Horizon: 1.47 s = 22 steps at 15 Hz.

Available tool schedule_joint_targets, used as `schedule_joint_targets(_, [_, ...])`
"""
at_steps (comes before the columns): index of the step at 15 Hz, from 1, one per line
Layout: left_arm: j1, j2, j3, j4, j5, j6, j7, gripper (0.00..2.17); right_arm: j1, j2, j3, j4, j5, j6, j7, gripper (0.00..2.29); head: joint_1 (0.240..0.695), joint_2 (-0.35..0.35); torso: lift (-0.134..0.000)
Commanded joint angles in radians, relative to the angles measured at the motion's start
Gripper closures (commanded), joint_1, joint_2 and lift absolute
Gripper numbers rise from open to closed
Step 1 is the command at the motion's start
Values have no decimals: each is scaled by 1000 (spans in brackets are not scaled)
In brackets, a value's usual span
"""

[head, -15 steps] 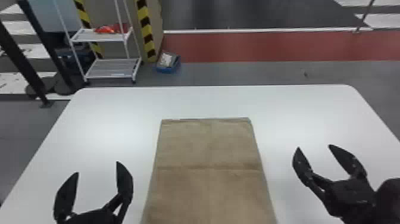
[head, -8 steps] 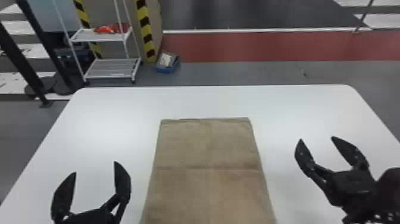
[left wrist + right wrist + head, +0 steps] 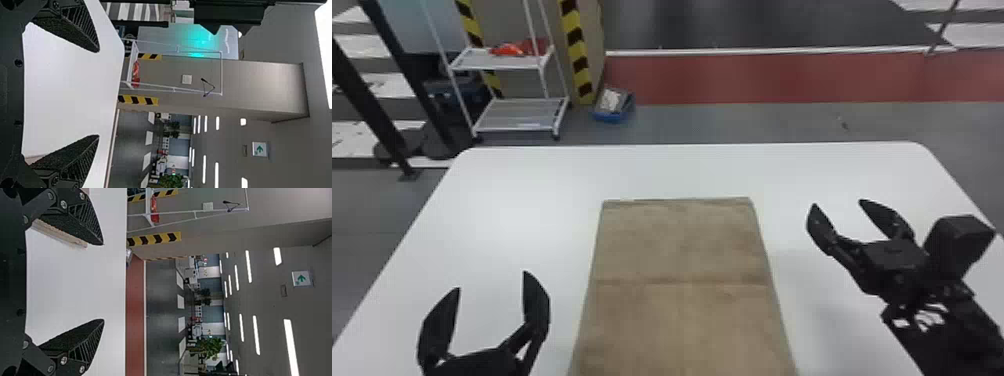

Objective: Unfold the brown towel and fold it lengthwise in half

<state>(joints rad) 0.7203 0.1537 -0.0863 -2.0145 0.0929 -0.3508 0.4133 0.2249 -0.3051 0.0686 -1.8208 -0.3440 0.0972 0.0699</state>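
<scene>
1. Brown towel [image 3: 682,245] lay flat on the white bench [image 3: 522,200], a crease running across it; its far edge was well short of the bench's far edge.
2. Left gripper [image 3: 491,281]: jaws wide, to the left of the towel and apart from it.
3. Right gripper [image 3: 838,203]: jaws wide, to the towel's right, apart from it.
4. Beyond the bench, a white shelf rack [image 3: 519,125] stood near a blue bin [image 3: 613,118].

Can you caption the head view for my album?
Brown towel on a white table, between the open left gripper and open right gripper.
</scene>
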Motion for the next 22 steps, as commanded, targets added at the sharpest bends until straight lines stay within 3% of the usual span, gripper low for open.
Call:
schedule_joint_targets(1, [-5, 17, 0, -1, 10, 22, -13, 107, -70, 15, 25, 69, -4, 28, 8, 201, 695, 61, -123])
schedule_joint_targets(8, [-67, 35, -12, -46, 8, 169, -48, 103, -220, 41, 69, 256, -29, 19, 48, 201, 695, 67, -123])
schedule_joint_targets(16, [-76, 67, -1, -29, 41, 169, -45, 103, -421, 103, 171, 508, -66, 3, 179, 201, 695, 117, -123])
schedule_joint_targets(22, [-85, 75, -3, -13, 56, 169, -45, 103, -489, 132, 214, 603, -64, 49, 197, 215, 695, 172, -123])
